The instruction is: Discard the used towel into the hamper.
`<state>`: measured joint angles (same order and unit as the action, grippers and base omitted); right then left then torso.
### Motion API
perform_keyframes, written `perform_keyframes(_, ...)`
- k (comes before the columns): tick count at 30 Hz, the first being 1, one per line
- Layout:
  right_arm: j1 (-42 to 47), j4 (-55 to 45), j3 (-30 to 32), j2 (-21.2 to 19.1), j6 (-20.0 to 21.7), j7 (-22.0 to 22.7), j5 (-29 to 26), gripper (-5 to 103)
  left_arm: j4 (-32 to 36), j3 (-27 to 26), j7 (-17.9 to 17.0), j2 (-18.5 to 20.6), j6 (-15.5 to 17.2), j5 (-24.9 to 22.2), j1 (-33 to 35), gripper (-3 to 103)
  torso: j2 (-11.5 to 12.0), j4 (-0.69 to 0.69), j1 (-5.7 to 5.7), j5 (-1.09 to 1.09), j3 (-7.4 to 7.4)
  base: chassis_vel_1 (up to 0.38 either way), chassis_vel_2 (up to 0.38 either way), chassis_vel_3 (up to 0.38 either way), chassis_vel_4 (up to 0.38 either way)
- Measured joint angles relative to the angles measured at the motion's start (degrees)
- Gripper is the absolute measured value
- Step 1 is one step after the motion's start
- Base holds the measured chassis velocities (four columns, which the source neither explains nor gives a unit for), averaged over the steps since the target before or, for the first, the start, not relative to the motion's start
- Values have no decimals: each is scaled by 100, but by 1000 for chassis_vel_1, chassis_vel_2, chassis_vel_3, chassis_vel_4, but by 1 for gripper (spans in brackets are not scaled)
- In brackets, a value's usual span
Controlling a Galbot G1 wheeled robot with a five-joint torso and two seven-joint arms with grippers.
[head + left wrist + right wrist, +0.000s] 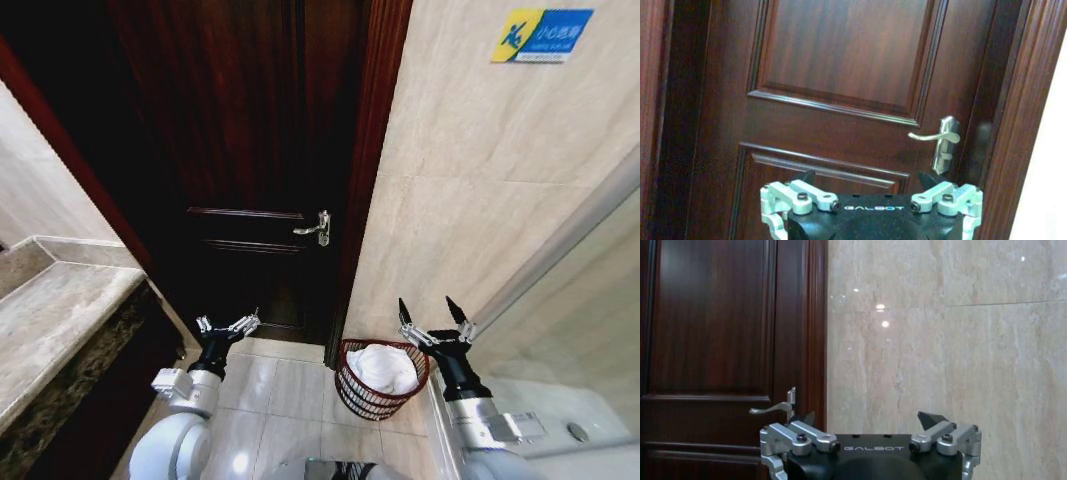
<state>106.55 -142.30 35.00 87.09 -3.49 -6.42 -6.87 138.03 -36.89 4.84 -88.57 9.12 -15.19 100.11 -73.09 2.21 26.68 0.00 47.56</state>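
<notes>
towel half-buried in hamper, folds indistinct.

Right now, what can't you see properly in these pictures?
- Head view: the bottom of the hamper is covered by the white towel lying in it, so anything under the towel is hidden.
- Head view: the blue sign has writing too small to read.
- Head view: the left claw and right claw are open and hold nothing; both arms are cut off by the lower edge.
- Left wrist view: the door is cut off at the top edge.
</notes>
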Motion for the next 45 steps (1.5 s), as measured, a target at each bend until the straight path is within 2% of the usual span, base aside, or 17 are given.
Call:
perform_keyframes(27, 0, 0, 0, 0, 0, 0, 0, 100, 0, 0, 0, 0, 0, 0, 0, 100, 1, 0, 2, 0, 0, 1, -7, -9, 3)
perform_keyframes(45, 1, 0, 0, 0, 0, 0, 0, 100, 0, 0, 0, 0, 0, 0, 0, 100, 0, 0, -1, 0, 0, 88, -87, -94, 89)
